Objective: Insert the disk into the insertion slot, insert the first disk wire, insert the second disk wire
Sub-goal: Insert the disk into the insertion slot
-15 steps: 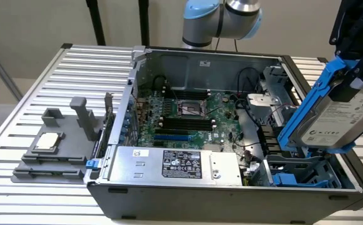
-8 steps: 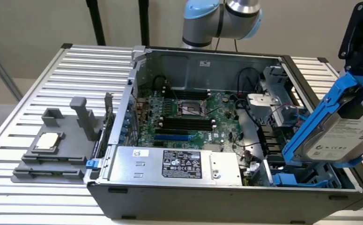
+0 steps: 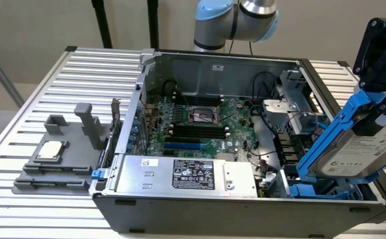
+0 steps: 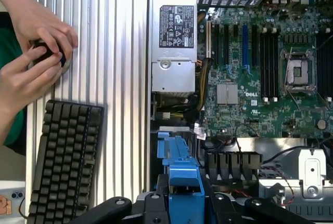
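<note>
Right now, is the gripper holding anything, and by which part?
Yes: the gripper clamps the disk by the upper end of its blue frame.

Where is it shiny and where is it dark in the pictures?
Exterior view: the power-supply box gleams, the disk has a pale label, the case front is dark. Wrist view: the ribbed table shines in stripes; the keyboard looks dark.

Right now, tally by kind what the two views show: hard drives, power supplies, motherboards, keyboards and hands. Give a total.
silver-grey hard drive in a blue plastic frame: 1
silver power-supply box with a black label: 1
green motherboard: 1
black keyboard: 1
person's hands: 2
Total: 6
</note>
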### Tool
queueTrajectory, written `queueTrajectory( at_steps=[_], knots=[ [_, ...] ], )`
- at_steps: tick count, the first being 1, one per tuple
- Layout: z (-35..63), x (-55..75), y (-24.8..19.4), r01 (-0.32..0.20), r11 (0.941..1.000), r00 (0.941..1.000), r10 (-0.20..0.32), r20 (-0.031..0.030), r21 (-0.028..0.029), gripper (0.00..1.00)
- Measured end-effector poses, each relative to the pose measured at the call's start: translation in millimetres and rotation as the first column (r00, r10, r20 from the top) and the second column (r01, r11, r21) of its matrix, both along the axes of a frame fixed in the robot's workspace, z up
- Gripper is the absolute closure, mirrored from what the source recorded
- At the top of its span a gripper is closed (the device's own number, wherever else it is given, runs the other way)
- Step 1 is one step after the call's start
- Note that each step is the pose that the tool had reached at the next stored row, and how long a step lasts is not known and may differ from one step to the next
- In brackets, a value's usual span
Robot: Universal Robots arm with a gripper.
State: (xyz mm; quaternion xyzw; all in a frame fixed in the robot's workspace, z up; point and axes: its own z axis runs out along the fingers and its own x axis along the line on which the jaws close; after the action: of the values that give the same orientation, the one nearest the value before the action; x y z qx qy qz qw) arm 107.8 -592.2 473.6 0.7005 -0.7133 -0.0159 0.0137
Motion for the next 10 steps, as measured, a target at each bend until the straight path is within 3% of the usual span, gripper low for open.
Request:
queueTrajectory(
  at_steps=[3,6,10],
  knots=[
    [-5.5,0.0,0.8,0.0,1.0,1.0,0.0,0.0,0.0,0.67],
    [-10.9,0.0,4.6,0.0,1.0,1.0,0.0,0.0,0.0,0.67],
    [-14.8,0.0,16.8,0.0,1.0,1.0,0.0,0.0,0.0002,0.67]
  ],
)
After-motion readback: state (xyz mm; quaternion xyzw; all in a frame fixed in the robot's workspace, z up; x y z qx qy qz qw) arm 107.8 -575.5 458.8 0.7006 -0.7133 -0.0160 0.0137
